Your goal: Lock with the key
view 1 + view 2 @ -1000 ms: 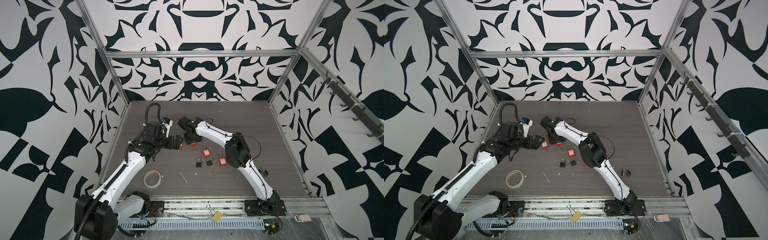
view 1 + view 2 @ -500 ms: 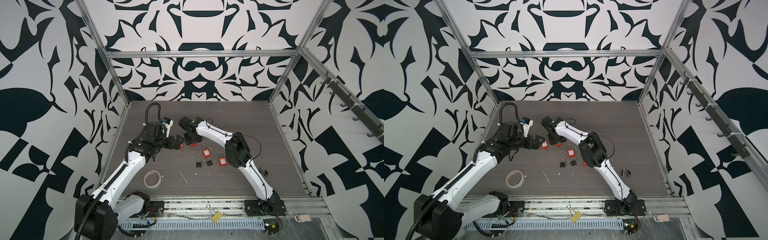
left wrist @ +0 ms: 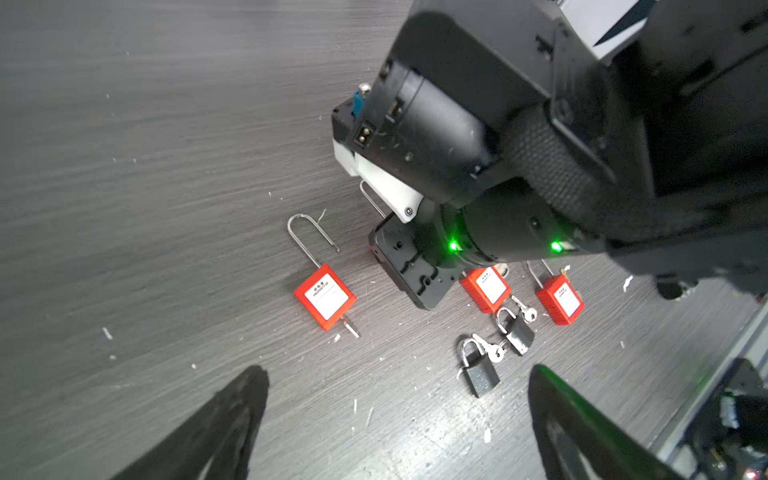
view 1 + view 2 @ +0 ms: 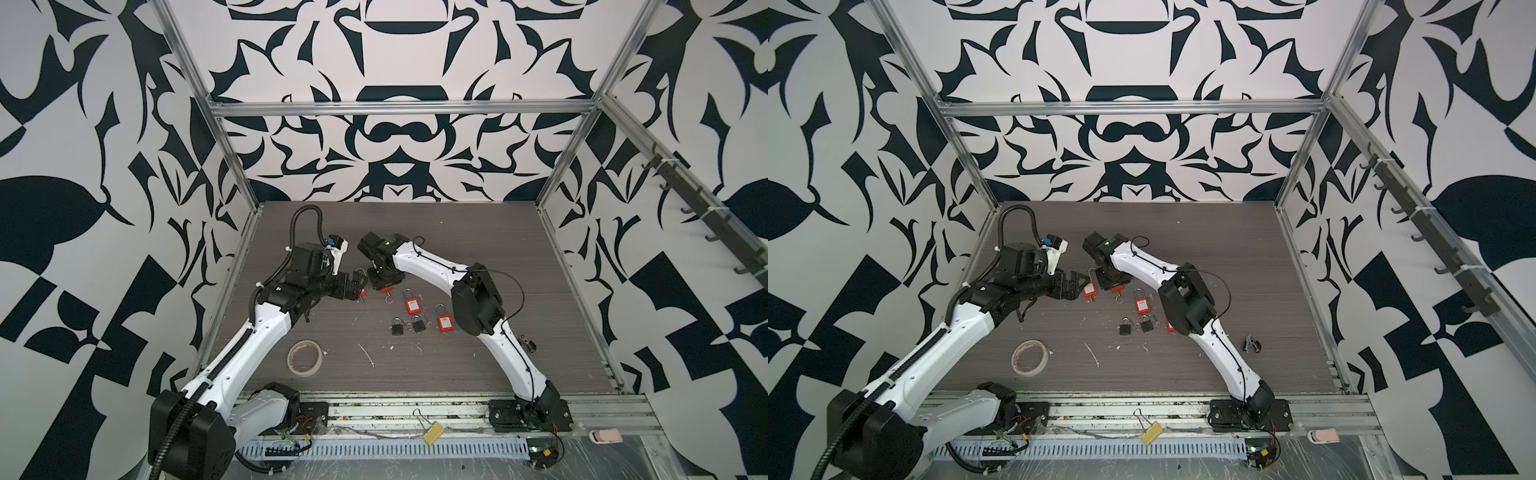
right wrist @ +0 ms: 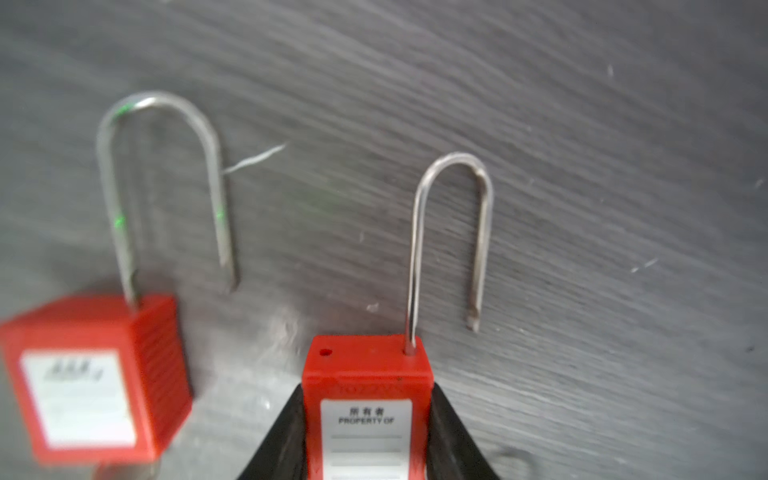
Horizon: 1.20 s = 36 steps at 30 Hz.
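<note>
The right jaws are clamped on a red lock (image 5: 368,399), one finger (image 5: 286,428) pressed to each side of its body. Its shackle (image 5: 415,249) is open: one leg sits in the body and the free leg hangs to the side, clear of its hole. In both top views only a sliver of this lock (image 4: 386,289) shows under the right wrist, near the middle of the bench (image 4: 478,232). I cannot tell whether it rests on the bench or is lifted off it.

Just beside it lies a second red lock (image 3: 325,297), flat, label up, also with an open shackle. A key (image 3: 351,328) sticks out of its base.

The left jaws are spread wide with nothing between them. Their fingers (image 3: 232,415) hang above the bench, and in a top view their tips are close to the second lock (image 4: 1090,289).

Nearer the front edge lie two more red locks (image 4: 411,305) (image 4: 444,322) and two black locks (image 4: 397,328) (image 4: 417,326). A tape roll (image 4: 304,357) lies near the left arm, well apart from the locks.
</note>
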Available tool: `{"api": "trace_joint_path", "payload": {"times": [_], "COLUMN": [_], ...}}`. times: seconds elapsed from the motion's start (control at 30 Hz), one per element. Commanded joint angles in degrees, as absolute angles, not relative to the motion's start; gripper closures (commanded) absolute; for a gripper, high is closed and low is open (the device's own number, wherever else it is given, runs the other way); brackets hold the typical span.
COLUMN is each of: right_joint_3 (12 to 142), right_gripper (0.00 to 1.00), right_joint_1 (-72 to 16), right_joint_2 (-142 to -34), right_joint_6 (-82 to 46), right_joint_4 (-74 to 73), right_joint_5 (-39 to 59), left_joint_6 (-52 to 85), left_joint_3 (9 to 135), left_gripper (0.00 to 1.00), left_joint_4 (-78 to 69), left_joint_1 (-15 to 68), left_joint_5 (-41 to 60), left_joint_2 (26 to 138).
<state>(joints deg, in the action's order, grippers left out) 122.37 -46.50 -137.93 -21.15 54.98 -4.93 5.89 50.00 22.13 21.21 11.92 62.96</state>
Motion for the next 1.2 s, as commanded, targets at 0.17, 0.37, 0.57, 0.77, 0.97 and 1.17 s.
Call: {"api": "trace_joint_path", "payload": {"times": [0.17, 0.37, 0.57, 0.77, 0.97, 1.17], "right_joint_3": [111.8, 100.5, 83.1, 73.3, 73.7, 74.5], "right_gripper": [0.70, 0.76, 0.81, 0.85, 0.85, 0.85], "right_joint_1": [-45.7, -45.7, -45.7, -45.8, -46.2, -46.7], "right_joint_2": [-116.1, -103.8, -86.1, -74.5, -72.8, -72.4], "right_joint_6": [5.6, 21.5, 37.7, 41.2, 42.4, 43.2], "right_joint_4": [51.9, 52.4, 43.2, 37.4, 41.1, 41.5], "right_joint_5": [2.9, 9.1, 16.0, 17.2, 16.8, 15.6], "left_joint_6": [-12.2, -22.3, -27.0, -28.2, -29.1, -29.3], "left_joint_3": [49.1, 47.7, 47.7, 47.7, 48.6, 49.4], "left_gripper": [0.01, 0.10, 0.22, 0.33, 0.42, 0.48], "left_joint_4": [19.2, 19.6, 19.9, 18.4, 18.0, 18.0], "left_joint_1": [21.0, 21.0, 21.0, 21.1, 22.8, 25.2], "left_joint_5": [13.7, 23.7, 33.3, 47.7, 53.1, 52.8], "left_joint_2": [53.8, 51.1, 51.9, 54.0, 57.0, 58.7]}}
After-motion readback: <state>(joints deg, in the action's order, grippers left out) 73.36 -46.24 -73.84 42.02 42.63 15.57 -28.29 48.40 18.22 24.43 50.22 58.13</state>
